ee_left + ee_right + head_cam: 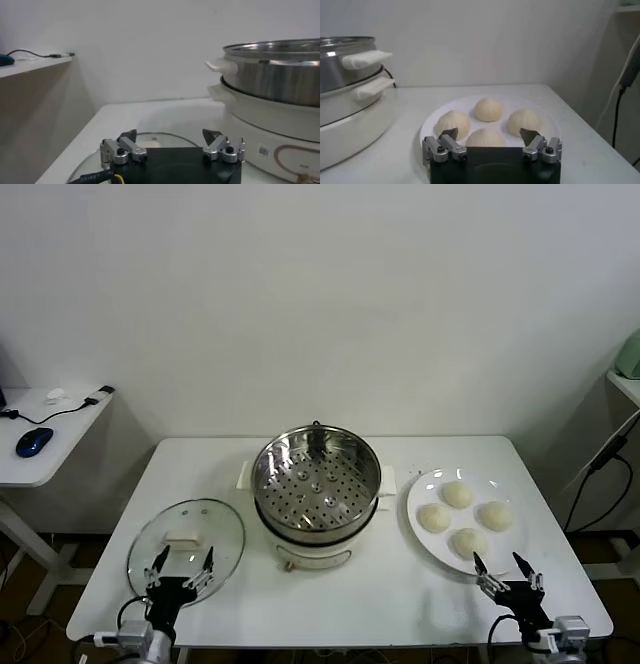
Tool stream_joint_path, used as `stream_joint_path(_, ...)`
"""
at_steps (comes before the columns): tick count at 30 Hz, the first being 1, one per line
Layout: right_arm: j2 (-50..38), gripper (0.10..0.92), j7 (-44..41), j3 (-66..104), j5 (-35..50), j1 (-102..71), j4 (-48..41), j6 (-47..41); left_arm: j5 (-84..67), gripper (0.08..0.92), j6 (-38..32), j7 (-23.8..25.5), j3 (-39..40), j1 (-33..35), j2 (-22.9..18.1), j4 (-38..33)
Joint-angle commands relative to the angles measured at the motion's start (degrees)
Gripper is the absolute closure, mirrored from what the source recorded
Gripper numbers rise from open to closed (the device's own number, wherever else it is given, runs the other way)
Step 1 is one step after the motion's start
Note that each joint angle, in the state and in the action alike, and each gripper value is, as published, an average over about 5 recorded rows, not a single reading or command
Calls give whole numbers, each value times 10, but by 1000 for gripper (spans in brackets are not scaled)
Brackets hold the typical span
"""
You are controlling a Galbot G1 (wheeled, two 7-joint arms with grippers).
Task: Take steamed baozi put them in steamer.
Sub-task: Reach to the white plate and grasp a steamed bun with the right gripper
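Note:
Several cream-white baozi (457, 494) lie on a white plate (418, 487) at the table's right; they also show in the right wrist view (488, 109). The steel steamer (316, 474) with its perforated tray stands at the table's middle, nothing on the tray. My right gripper (499, 565) is open and empty at the plate's near edge, and in its wrist view (489, 134) the nearest baozi (485, 137) lies just beyond it. My left gripper (181, 560) is open and empty over the near edge of the glass lid (185, 536).
The glass lid lies flat on the table left of the steamer and shows in the left wrist view (155, 140). The steamer's side (272, 75) rises to the lid's right. A side desk (50, 434) with a blue mouse (33, 441) stands at the far left.

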Motion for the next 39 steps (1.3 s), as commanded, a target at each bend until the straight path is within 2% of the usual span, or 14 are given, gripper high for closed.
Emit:
stream_joint_path(1, -67, 203, -6, -1, -46, 150, -45, -50, 0, 177, -4, 1, 3, -1, 2, 4)
stream_joint_path(6, -156, 203, -39, -83, -54, 314, -124, -89, 1, 177, -4, -2, 6, -7, -1, 3)
stream_joint_path(10, -241, 203, -118, -211, -67, 465, -197, -115, 1, 177, -3, -2, 6, -11, -3, 1)
stream_joint_path(14, -333, 203, -279, -389, -112, 608, -256, -86, 1, 177, -5, -2, 6, -10, -4, -2)
stream_joint_path(18, -390, 203, -499, -644, -171, 827, -326, 17, 5, 177, -10, 0, 10, -7, -6, -3)
stream_joint_path(22, -377, 203, -633, -908, -176, 1051, -393, 76, 7, 177, -15, 0, 12, -8, -8, 0)
stream_joint_path(28, -295, 203, -709, -1179, -178, 1261, -474, 101, 7, 177, -19, 1, 14, -10, -10, 4)
stream_joint_path(32, -239, 203, -701, -1220, -177, 1274, -512, 77, 10, 177, -27, 1, 17, -11, -9, 12)
stream_joint_path(39, -149, 203, -656, -1152, -181, 1161, -580, 15, 18, 177, -35, 4, 22, -12, -17, 23)
